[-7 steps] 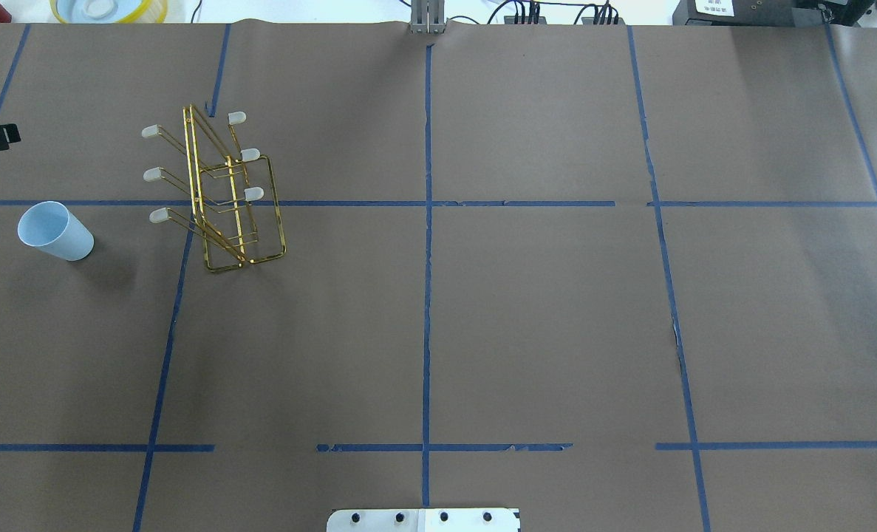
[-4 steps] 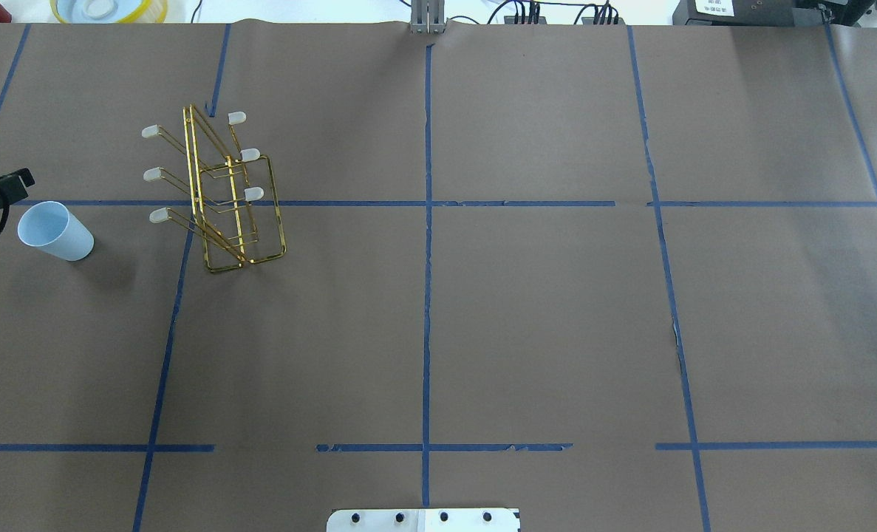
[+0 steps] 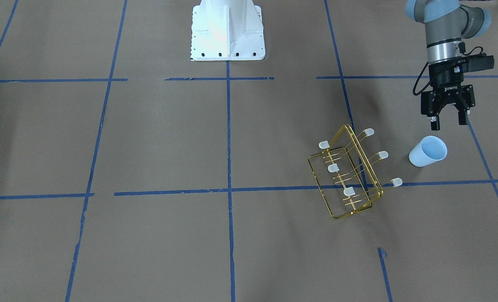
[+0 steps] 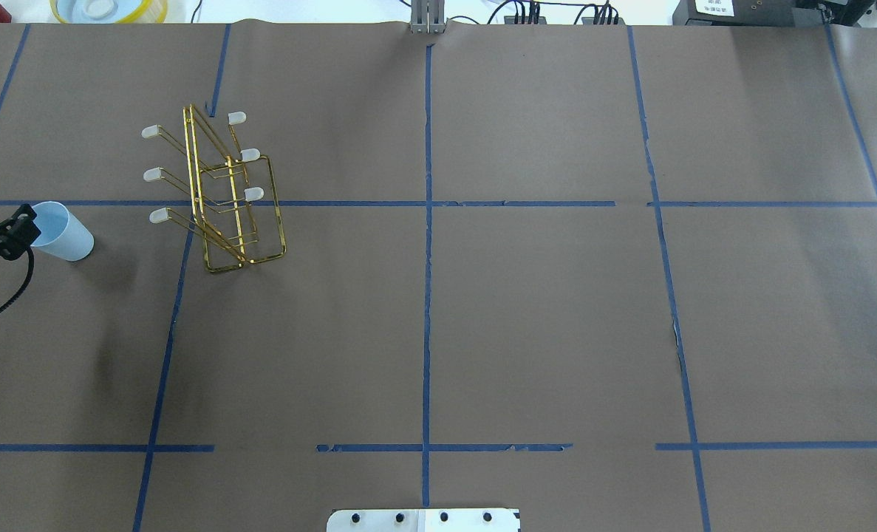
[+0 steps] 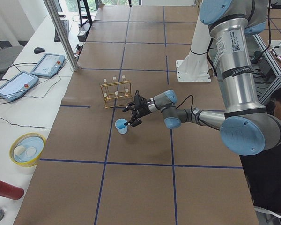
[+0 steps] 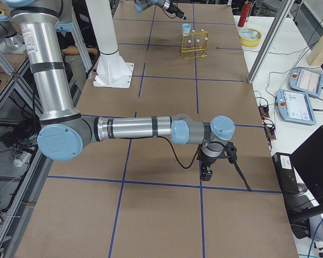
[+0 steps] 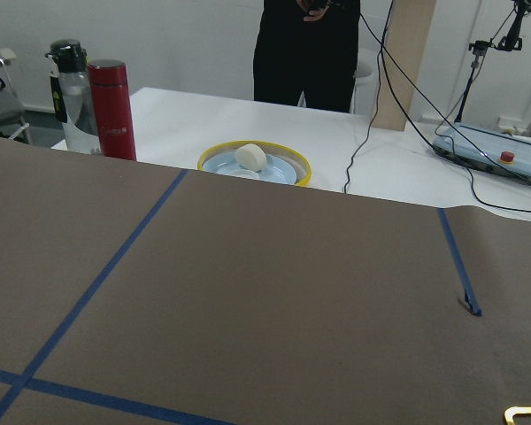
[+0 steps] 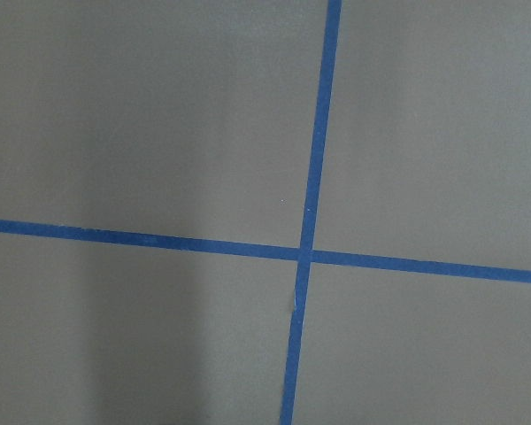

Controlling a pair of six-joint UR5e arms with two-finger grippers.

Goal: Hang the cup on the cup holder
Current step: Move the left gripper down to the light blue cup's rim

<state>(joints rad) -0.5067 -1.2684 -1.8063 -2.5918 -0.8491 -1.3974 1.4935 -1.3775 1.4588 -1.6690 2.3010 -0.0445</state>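
Observation:
The pale blue cup (image 4: 67, 235) stands upright, mouth up, at the table's far left; it also shows in the front view (image 3: 428, 151). The gold wire cup holder (image 4: 233, 201) stands to its right with white-capped prongs, all bare; it shows in the front view too (image 3: 349, 174). My left gripper (image 3: 448, 123) is open and empty, fingers tilted well over to the side, hovering just above the cup's rim on the robot's side. In the left side view my left gripper (image 5: 131, 118) is close to the cup (image 5: 121, 125). My right gripper (image 6: 207, 173) shows only in the right side view, far from both; it is empty, but I cannot tell whether it is open or closed.
A yellow-rimmed bowl (image 7: 254, 165) and a red bottle (image 7: 111, 110) stand off the brown mat, beyond its far left edge. A person (image 7: 305, 49) stands behind them. The white robot base (image 3: 228, 29) is at the near middle. Blue tape lines cross the mat.
My left gripper has moved along the table's left edge toward the robot, from beyond the tape line to over the cup's rim. Cup and holder have not moved.

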